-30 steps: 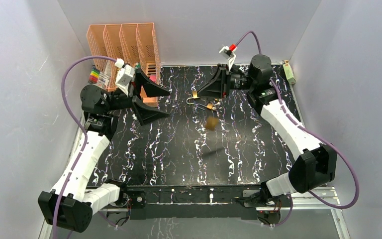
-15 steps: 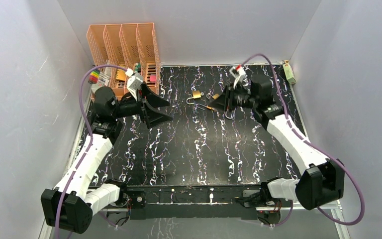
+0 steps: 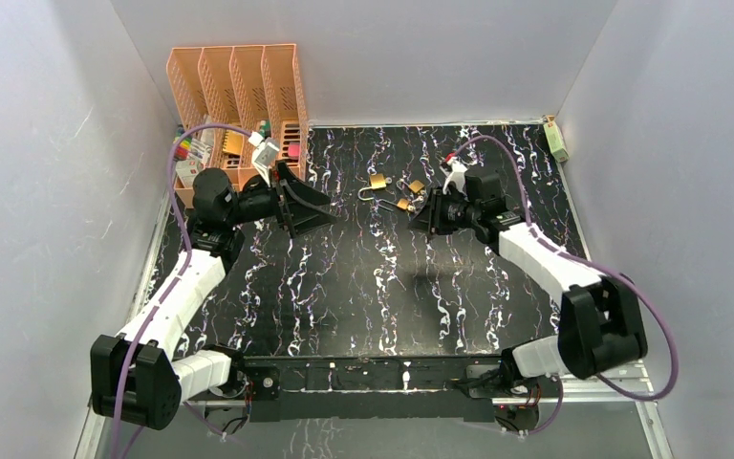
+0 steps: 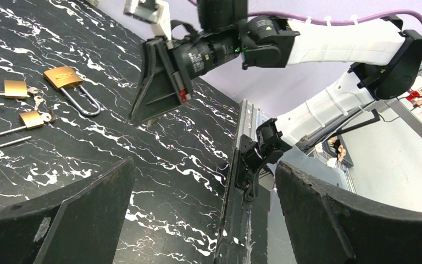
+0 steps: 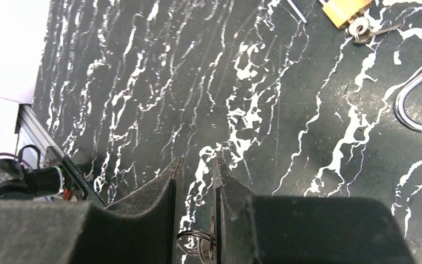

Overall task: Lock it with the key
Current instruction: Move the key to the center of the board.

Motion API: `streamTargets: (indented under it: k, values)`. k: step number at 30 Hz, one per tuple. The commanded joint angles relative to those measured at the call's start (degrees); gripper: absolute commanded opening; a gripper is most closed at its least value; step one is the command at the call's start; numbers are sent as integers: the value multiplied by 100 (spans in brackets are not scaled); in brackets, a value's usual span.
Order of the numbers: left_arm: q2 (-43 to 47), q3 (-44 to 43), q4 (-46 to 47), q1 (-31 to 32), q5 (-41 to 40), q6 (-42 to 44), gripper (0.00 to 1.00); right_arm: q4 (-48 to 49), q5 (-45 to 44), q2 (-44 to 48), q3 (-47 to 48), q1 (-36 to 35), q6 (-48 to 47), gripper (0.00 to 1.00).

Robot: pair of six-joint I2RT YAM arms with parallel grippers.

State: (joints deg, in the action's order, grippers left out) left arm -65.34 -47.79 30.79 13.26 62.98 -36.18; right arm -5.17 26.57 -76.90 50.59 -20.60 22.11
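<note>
Three brass padlocks with open shackles lie at the back middle of the black marbled table: one, one and one. They also show in the left wrist view: the first, the second and the long-shackled third. My right gripper hovers low just right of them, nearly shut, with a key flat against one finger and its ring in the gap. My left gripper is wide open and empty, left of the padlocks.
An orange slotted file organiser stands at the back left with coloured markers beside it. A small pale box sits at the back right corner. Grey walls close in three sides. The metal rail runs along the near edge.
A blurred brass padlock seen in mid-air below the right gripper a second ago is gone from there. Both grippers have come down lower and closer to the table.
</note>
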Motion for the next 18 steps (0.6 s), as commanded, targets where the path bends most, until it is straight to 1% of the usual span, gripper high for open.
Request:
streamTargets:
  k: [1,2,4,7,10,13,16,18]
  values:
    - [59,-3,-146,-16,-200,84,98,700,-146,-648,100,-54,265,0]
    - [53,4,-213,-16,-249,119,98,965,-234,-815,18,-157,422,0]
    - [48,23,-294,-20,-382,142,98,1252,-785,-1181,60,-526,560,0]
    - [96,-20,-588,-16,-595,295,98,1071,-1736,-1775,523,-1239,602,0]
    - [228,-81,-1105,-16,-938,598,98,1045,-2383,-2251,884,-1713,781,0]
    - [346,-100,-1516,-20,-1151,818,98,1328,-2943,-2589,917,-1978,984,0]
    - [421,-66,-1541,-16,-1185,798,98,1555,-3262,-2818,893,-2087,1132,0]
    - [449,-42,-1555,-16,-1200,786,98,1543,-3451,-2941,964,-2166,1119,0]
